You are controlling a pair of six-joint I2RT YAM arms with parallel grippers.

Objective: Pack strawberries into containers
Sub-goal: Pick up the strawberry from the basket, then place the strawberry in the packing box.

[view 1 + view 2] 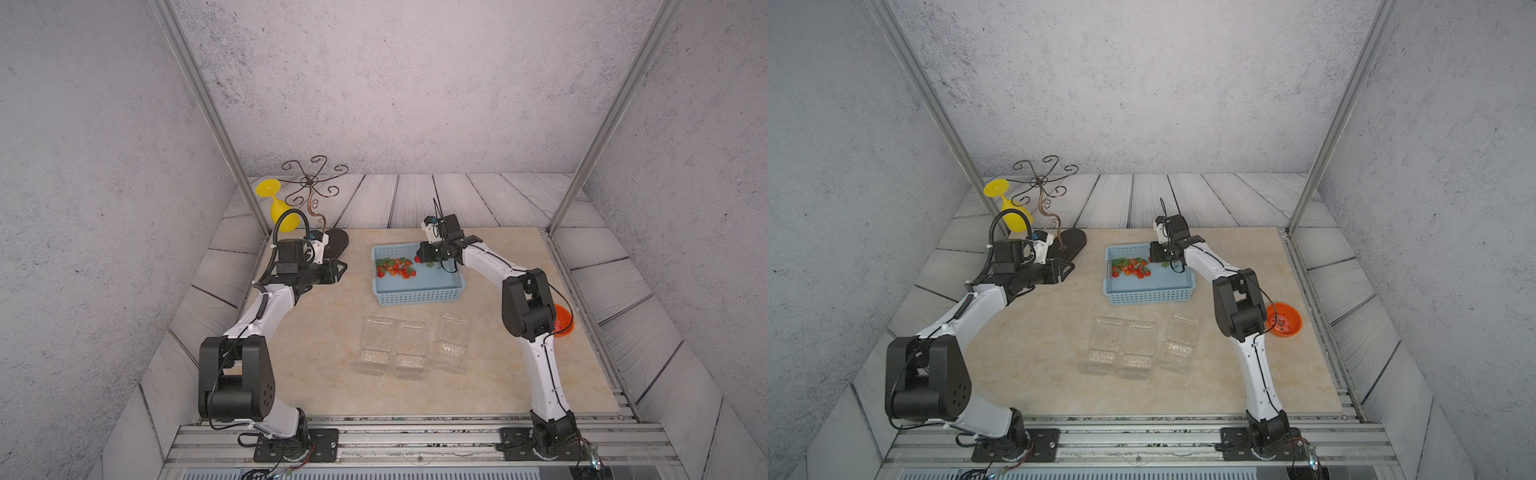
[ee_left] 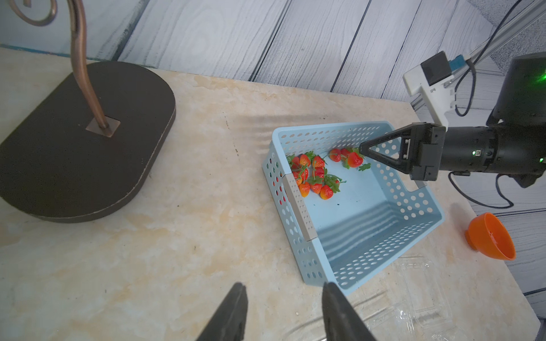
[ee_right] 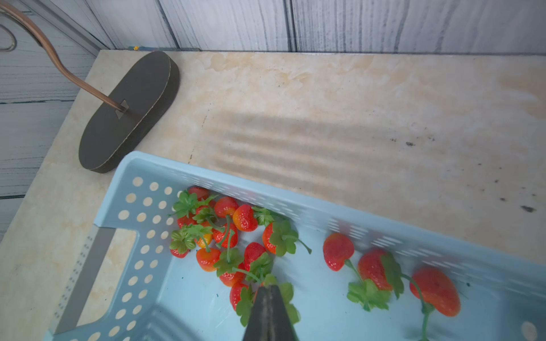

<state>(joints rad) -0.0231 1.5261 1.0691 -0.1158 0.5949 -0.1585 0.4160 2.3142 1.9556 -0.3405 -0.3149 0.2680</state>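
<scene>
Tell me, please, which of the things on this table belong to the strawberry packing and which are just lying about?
Job in hand:
- strawberries, lying in the blue basket
- three clear containers, with no berries in them
- right gripper, shut among the berries' leaves

Lying about:
- orange bowl
- yellow goblet
- metal scroll stand

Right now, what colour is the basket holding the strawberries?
The basket is light blue, perforated; clearest in left wrist view.
</scene>
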